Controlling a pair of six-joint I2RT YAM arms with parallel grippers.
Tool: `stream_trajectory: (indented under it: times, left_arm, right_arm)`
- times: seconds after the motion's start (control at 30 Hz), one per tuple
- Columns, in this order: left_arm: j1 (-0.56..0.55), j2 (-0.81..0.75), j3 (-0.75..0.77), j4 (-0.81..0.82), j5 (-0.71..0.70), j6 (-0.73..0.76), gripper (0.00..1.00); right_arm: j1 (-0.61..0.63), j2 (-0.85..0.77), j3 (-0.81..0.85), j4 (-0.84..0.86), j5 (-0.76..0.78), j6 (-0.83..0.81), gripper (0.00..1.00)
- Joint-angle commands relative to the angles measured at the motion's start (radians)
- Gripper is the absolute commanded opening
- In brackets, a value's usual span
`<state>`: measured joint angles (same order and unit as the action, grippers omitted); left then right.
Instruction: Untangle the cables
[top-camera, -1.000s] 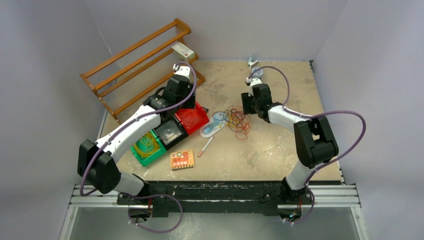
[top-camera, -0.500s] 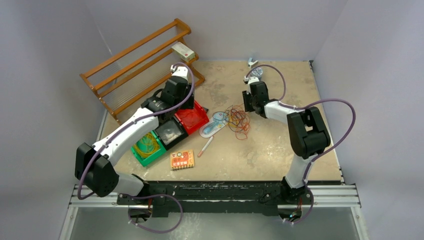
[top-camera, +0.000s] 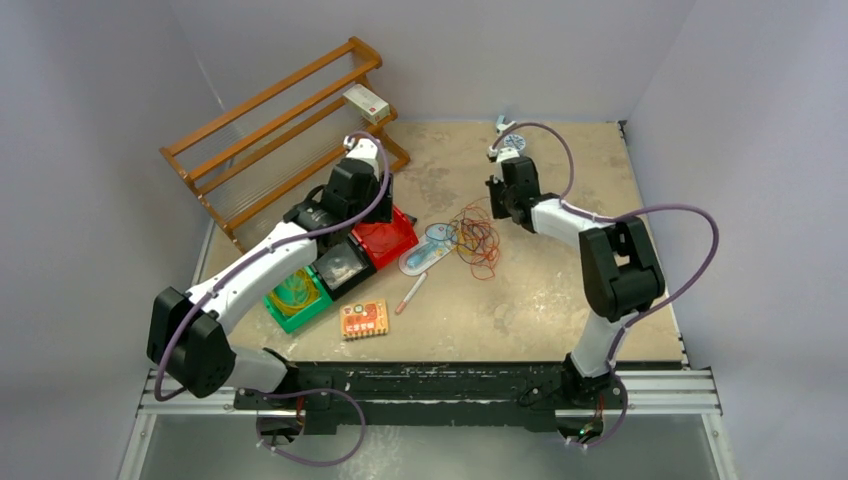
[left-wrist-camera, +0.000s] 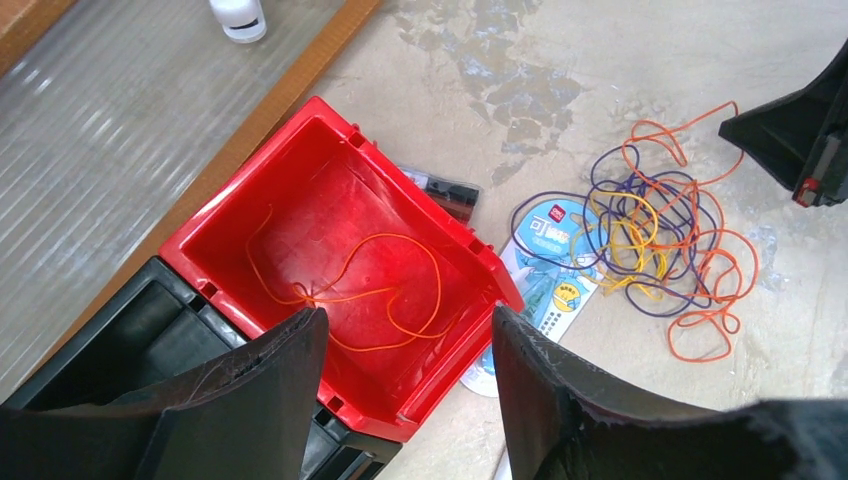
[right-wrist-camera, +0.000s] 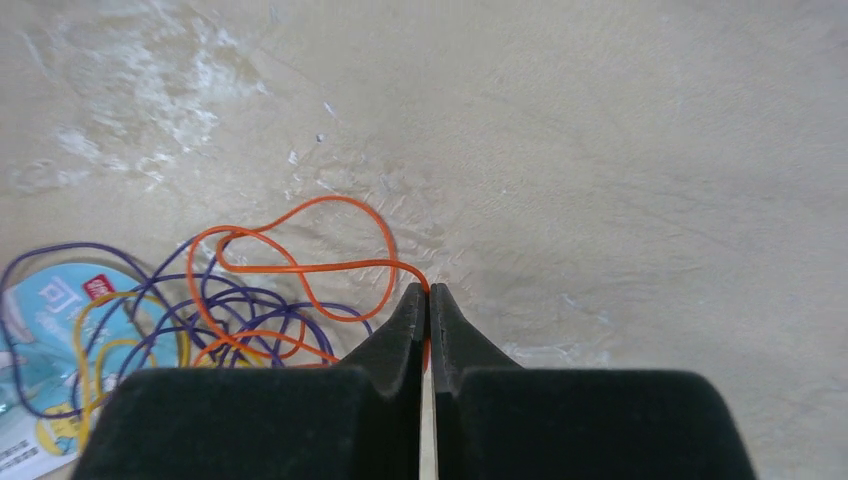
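Left wrist: orange cable (left-wrist-camera: 312, 297) in red bin (left-wrist-camera: 330, 175)

The left end effector (left-wrist-camera: 406, 322) hangs over the red bin (left-wrist-camera: 330, 195) with its two black fingers (left-wrist-camera: 255, 395) spread wide, one at each side of the bin's near wall. A thin orange cable (left-wrist-camera: 312, 297) lies looped on the bin floor. A black bin (left-wrist-camera: 115, 335) touches the red bin's left side. Behind the red bin runs a wooden rack (left-wrist-camera: 300, 70), with a white bottle (left-wrist-camera: 238, 15) on its ribbed shelf. To the right of the red bin, on the bench (left-wrist-camera: 600, 60), the cables (left-wrist-camera: 655, 235), orange, purple and yellow, lie tangled, partly over a blue-and-white packet (left-wrist-camera: 545, 225) just beside the bin. Beyond the tangle, a black part of the right end effector (left-wrist-camera: 790, 135) enters at the edge.
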<state>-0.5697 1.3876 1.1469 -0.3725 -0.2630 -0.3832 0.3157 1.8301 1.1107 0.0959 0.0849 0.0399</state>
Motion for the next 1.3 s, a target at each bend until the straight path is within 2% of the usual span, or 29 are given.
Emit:
stream_trajectory:
  times: [0.0, 0.2, 0.37, 0.5, 0.63, 0.77, 0.97, 1.13, 1.27]
  left_arm:
    - [0.004, -0.064, -0.031, 0.122, 0.033, -0.011, 0.61]
    - [0.004, -0.063, -0.030, 0.164, 0.027, -0.041, 0.63]
    - [0.004, -0.076, -0.036, 0.204, 0.024, -0.058, 0.65]
    - [0.004, -0.088, -0.034, 0.261, 0.121, -0.019, 0.65]
    - [0.004, -0.097, -0.023, 0.341, 0.210, 0.020, 0.71]
    - [0.004, -0.079, -0.012, 0.431, 0.330, 0.088, 0.72]
    - [-0.005, -0.056, -0.150, 0.848, 0.510, 0.135, 0.75]
    - [-0.081, 0.057, -0.089, 0.871, 0.526, 0.238, 0.75]
    - [-0.115, 0.140, -0.061, 0.931, 0.554, 0.242, 0.75]
  right_arm:
    - [-0.005, -0.141, -0.002, 0.011, -0.010, -0.019, 0.00]
    - [-0.004, -0.309, -0.034, 0.040, -0.017, -0.092, 0.00]
    - [-0.004, -0.455, -0.065, 0.092, -0.082, -0.143, 0.00]
    - [-0.004, -0.533, -0.064, 0.113, -0.148, -0.150, 0.00]
    - [-0.003, -0.554, -0.029, 0.066, -0.235, -0.182, 0.00]
    - [-0.003, -0.570, -0.023, 0.040, -0.282, -0.200, 0.00]
    - [-0.003, -0.577, -0.015, -0.002, -0.296, -0.222, 0.00]
    - [-0.003, -0.586, -0.028, 0.001, -0.320, -0.224, 0.00]
    - [-0.003, -0.595, -0.042, 0.005, -0.342, -0.220, 0.00]
